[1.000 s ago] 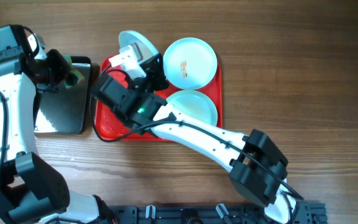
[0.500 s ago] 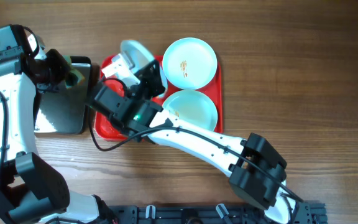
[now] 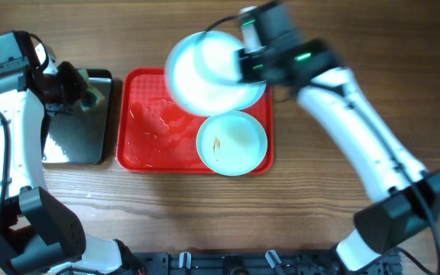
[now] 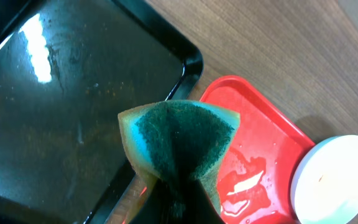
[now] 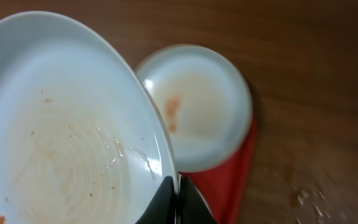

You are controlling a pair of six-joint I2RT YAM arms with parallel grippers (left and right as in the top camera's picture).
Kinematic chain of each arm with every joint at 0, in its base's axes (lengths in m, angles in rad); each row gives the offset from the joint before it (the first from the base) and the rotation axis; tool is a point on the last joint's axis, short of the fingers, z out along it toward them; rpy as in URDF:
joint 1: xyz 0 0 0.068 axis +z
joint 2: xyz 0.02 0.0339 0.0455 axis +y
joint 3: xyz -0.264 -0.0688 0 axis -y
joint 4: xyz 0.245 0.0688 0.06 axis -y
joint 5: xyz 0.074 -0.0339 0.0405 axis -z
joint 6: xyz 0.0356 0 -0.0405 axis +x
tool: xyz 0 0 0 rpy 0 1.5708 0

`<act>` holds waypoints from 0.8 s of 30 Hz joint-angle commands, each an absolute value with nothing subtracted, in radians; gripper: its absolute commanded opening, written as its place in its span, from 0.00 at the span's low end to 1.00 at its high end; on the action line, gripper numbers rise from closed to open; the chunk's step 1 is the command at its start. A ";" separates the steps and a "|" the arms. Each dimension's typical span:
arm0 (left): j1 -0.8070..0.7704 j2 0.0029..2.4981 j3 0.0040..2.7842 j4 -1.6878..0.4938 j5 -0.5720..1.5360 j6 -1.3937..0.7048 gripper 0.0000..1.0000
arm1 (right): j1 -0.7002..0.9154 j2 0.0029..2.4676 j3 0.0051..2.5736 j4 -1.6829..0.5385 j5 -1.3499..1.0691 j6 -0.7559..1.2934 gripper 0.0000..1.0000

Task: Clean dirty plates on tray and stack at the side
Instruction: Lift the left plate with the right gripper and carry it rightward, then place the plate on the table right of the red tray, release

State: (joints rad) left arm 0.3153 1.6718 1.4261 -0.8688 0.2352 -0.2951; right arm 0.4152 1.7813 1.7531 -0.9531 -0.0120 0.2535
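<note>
My right gripper [image 3: 244,64] is shut on the rim of a plate [image 3: 205,72] and holds it raised over the back of the red tray [image 3: 140,156]. In the right wrist view the jaws [image 5: 178,194] pinch that plate's rim [image 5: 61,124], whose inside shows faint smears and water. A second plate [image 3: 232,143] with a brown smear lies at the tray's front right. A smeared plate [image 5: 194,106] lies on the tray [image 5: 238,174] below the held one. The third plate is hidden in the overhead view. My left gripper [image 3: 82,92] is shut on a green-and-yellow sponge [image 4: 179,149].
A black glossy tray [image 3: 71,137] lies left of the red tray, under my left gripper; it also shows in the left wrist view [image 4: 55,93]. Wet patches [image 3: 155,122] lie on the red tray's left half. Bare wooden table lies right of the red tray.
My right arm has swung from the tray's left side to its back right. The plate it holds has moved across above the tray. The left arm has not moved.
</note>
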 commanded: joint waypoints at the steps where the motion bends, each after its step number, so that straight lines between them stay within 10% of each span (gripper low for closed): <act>1: 0.276 1.683 1.425 -0.882 0.234 -0.303 0.04 | 0.220 1.784 1.747 -1.028 -0.113 0.299 0.04; 10: 0.192 1.683 1.425 -0.875 0.233 -0.303 0.04 | -0.156 1.788 1.491 -0.923 -0.113 0.300 0.04; 24: 0.192 1.683 1.425 -0.872 0.234 -0.303 0.04 | -0.234 1.794 1.154 -0.675 0.005 0.391 0.06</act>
